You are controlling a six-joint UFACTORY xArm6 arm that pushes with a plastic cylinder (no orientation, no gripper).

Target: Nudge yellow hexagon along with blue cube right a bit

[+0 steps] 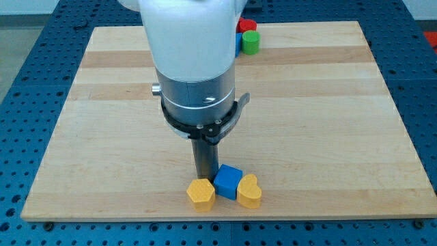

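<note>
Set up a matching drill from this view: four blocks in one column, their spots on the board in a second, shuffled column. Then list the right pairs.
Blocks
1. yellow hexagon
2. blue cube
3. yellow heart
4. green cylinder

Places
A. at the view's top edge of the board, beside a red block
B. rightmost of the three at the view's bottom
C. middle of the bottom three, just right of my tip
D. leftmost of the bottom three, just below my tip

Pairs: 1-D, 2-C, 3-B, 4-A
</note>
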